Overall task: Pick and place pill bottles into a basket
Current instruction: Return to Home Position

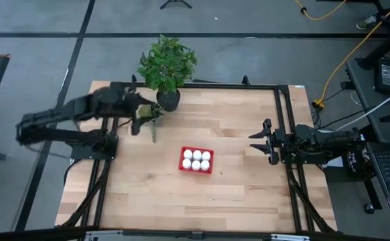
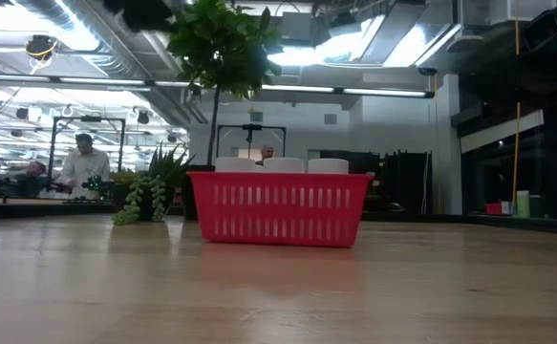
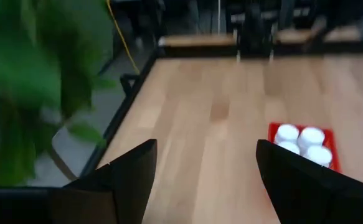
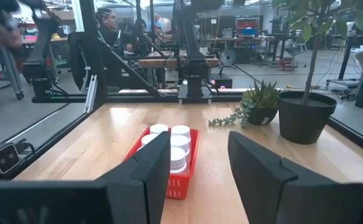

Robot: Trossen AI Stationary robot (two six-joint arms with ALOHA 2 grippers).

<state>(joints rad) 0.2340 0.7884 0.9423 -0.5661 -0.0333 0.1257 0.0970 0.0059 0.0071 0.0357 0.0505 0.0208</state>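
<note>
The red basket [image 1: 196,161] stands on the table's middle with several white pill bottles [image 1: 196,159] upright inside it; their caps [image 2: 283,164] show above its rim [image 2: 278,176] in the low view. My left gripper [image 1: 141,119] is open and empty near the far left, beside the plant pot and to the basket's far left; its wrist view shows the basket [image 3: 330,140] ahead of the gripper [image 3: 206,174]. My right gripper [image 1: 258,142] is open and empty near the table's right edge, pointing toward the basket [image 4: 169,158]; it also shows in its wrist view [image 4: 197,168].
A tall leafy plant in a black pot [image 1: 168,99] stands at the far edge, a small trailing plant [image 1: 153,115] beside it. A black frame [image 1: 285,120] borders the table. Bare wood lies around the basket. People [image 2: 82,162] show in the room behind.
</note>
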